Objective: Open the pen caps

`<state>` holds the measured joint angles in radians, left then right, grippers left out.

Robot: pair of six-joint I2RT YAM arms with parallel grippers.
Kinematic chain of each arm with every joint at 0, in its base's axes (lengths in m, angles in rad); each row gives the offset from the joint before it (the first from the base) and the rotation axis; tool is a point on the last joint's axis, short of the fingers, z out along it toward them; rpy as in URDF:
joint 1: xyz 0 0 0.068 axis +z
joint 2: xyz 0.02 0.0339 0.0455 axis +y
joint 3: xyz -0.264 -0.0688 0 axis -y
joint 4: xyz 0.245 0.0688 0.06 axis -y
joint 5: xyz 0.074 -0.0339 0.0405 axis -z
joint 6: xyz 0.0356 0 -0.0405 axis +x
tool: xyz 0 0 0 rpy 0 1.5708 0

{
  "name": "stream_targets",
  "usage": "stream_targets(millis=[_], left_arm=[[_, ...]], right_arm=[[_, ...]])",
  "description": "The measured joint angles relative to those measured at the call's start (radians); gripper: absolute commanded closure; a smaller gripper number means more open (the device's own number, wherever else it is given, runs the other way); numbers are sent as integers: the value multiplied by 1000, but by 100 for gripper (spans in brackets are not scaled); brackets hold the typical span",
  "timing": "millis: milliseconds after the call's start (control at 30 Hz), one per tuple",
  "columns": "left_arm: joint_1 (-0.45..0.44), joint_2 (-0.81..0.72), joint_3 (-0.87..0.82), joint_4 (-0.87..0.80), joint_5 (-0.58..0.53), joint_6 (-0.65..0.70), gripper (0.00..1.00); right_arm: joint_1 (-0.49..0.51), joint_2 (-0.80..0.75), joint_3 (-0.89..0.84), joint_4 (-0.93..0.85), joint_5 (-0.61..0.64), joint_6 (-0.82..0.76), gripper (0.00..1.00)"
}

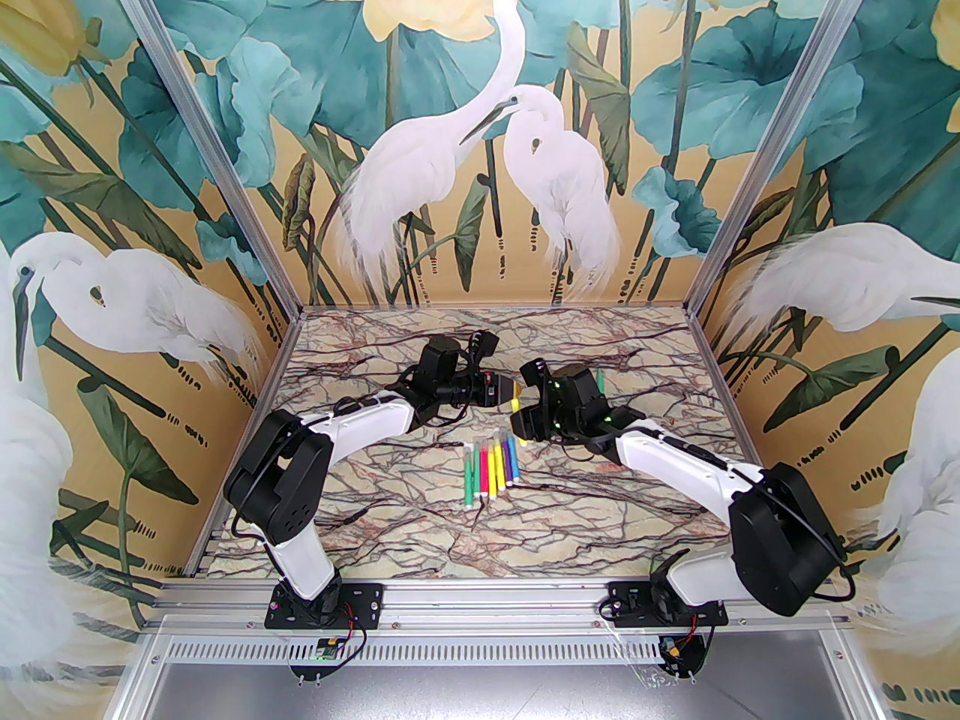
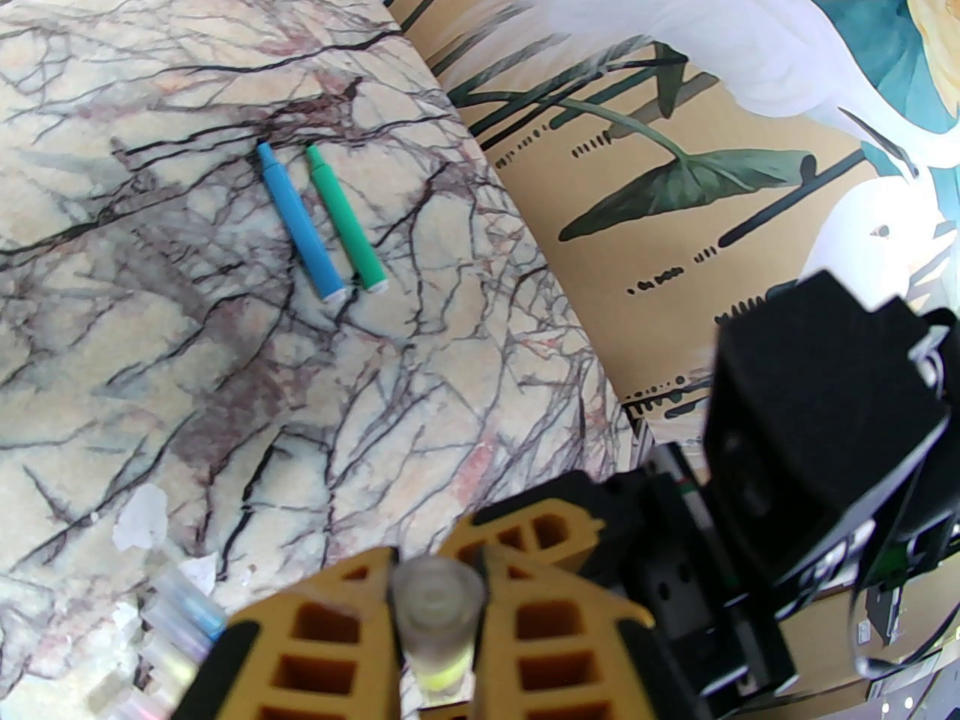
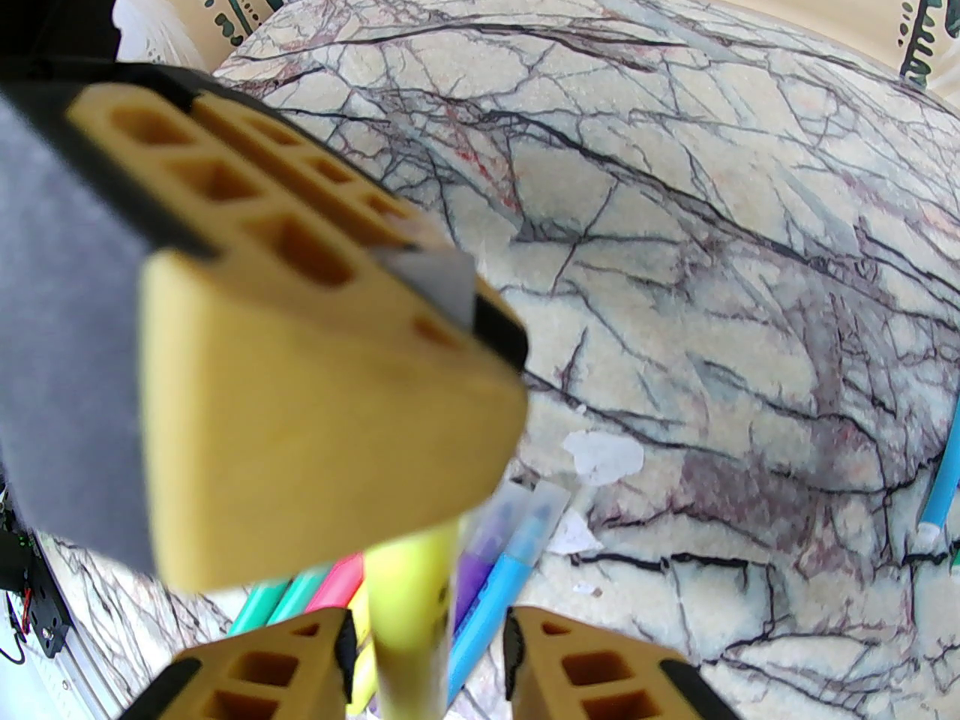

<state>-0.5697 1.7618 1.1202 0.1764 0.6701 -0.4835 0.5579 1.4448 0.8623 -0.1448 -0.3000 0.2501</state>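
- Lying side by side on the marbled table (image 1: 375, 492), a little nearer than the two grippers, is the row of pens (image 1: 491, 469): green, pink, yellow, orange, purple and blue bodies, lengthwise from near to far.
- The right wrist view shows clear pen caps (image 3: 544, 503) on the far ends of the blue and purple pens in that row. The caps on the rest of the row are too blurred to tell.
- Just past the row's far end, the right gripper (image 3: 427, 657) stands released. Its two fingers sit either side of the yellow pen (image 3: 412, 597) with a gap showing on each side, so the pads are not touching the body.
- The yellow pen is raised off the table between the two grippers, pointing from the right gripper toward the left one.
- The left gripper (image 2: 437, 578) meets it from the other side, clenched on the clear pen cap (image 2: 439, 612) at the pen's end. The fingers (image 2: 337, 627) press on the cap from both sides, and yellow shows through the plastic below them.
- From the top view, the two grippers come together near the middle of the table, nearly tip to tip.
- A small white patch (image 2: 142, 514) shows on the table just beyond the capped ends of the row.
- Further off, toward the far right of the table, a blue pen (image 2: 300, 226) and a green pen (image 2: 346, 218) lie near each other and roughly parallel, both with no cap on.
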Motion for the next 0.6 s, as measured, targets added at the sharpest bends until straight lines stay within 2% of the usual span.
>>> stream_targets(millis=[367,600], left_arm=[[0,0,20,-22,-1,-3,100],[0,0,78,-124,-27,13,100]], right_arm=[[2,15,-5,52,-11,5,92],[0,8,-24,95,-11,-9,100]])
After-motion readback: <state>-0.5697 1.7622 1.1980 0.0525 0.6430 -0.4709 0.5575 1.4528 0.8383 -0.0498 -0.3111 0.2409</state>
